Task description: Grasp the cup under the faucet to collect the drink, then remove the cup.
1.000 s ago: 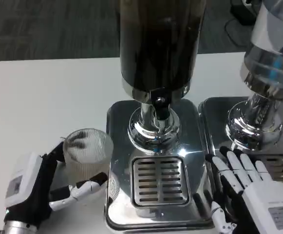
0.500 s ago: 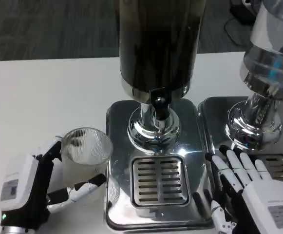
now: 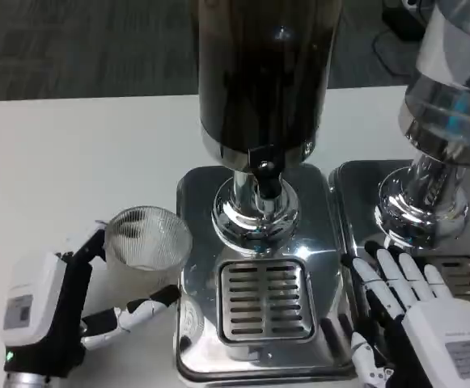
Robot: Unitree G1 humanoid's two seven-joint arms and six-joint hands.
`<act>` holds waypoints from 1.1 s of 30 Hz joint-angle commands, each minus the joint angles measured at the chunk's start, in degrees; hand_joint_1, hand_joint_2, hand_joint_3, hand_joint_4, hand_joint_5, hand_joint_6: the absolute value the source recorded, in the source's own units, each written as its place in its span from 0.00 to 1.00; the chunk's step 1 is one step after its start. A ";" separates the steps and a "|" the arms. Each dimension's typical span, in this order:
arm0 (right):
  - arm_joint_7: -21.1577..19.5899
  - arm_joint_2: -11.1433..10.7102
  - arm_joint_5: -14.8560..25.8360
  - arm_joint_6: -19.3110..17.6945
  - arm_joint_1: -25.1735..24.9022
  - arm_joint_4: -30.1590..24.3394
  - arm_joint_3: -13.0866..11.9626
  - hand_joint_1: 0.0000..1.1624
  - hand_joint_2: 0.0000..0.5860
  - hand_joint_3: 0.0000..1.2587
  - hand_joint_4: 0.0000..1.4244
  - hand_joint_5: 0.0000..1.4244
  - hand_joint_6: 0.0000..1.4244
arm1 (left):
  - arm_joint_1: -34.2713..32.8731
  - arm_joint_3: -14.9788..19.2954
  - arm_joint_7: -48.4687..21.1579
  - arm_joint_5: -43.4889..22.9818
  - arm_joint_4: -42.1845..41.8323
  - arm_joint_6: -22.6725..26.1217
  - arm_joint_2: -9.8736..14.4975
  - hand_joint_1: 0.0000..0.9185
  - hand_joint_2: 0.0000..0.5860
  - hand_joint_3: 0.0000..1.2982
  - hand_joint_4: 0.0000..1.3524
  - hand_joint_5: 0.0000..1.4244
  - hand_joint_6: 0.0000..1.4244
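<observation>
In the head view, the left hand (image 3: 57,311) sits at the lower left of the frame and grips the cup (image 3: 146,250), a ribbed, translucent tumbler. White-and-black fingers (image 3: 141,310) wrap across the cup's lower front while another finger reaches up behind its rim. The cup is tilted, its mouth leaning toward the camera, and it is just left of the dispenser base (image 3: 259,275), close to the base's left edge, not under the faucet (image 3: 265,174). The faucet (a short dark spout with a small screw head above it) hangs at the centre of the frame, over the slotted drip tray (image 3: 265,299). Above it rises the dark drink tank (image 3: 263,73), its contents nearly black.

The right hand (image 3: 412,311) lies at the lower right with its fingers spread apart, holding nothing, resting at the right edge of the dispenser base. Its white back carries a small label (image 3: 467,353), the writing too blurred to read; a similar panel on the left hand is equally illegible.

A second dispenser (image 3: 449,121) with a clear tank stands at the upper right. Both dispensers sit on the white surface (image 3: 73,153).
</observation>
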 commanded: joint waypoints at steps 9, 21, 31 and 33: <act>-0.85 0.59 -0.05 1.27 1.40 -1.63 -0.48 0.00 0.99 0.08 0.00 0.00 0.00 | -6.47 -5.35 -0.56 1.90 -0.49 -2.79 -1.74 0.52 0.26 0.29 0.33 0.47 0.38; -1.22 1.96 -0.74 2.29 2.30 -2.63 -0.40 0.00 0.99 0.08 0.00 0.00 0.00 | -13.10 -10.48 -3.15 2.39 5.66 -2.70 -6.18 0.50 0.25 0.29 0.32 0.47 0.37; -1.13 2.82 -1.18 3.55 2.75 -3.44 -0.01 0.00 0.99 0.08 0.00 0.00 0.00 | -17.42 -13.90 -3.04 2.79 10.70 -2.18 -9.95 0.49 0.25 0.29 0.32 0.46 0.36; -1.13 2.91 -1.21 3.61 2.76 -3.46 0.03 0.00 0.99 0.08 0.00 0.00 0.00 | -17.83 -14.34 -3.53 2.55 11.59 -2.08 -10.31 0.48 0.25 0.29 0.32 0.46 0.35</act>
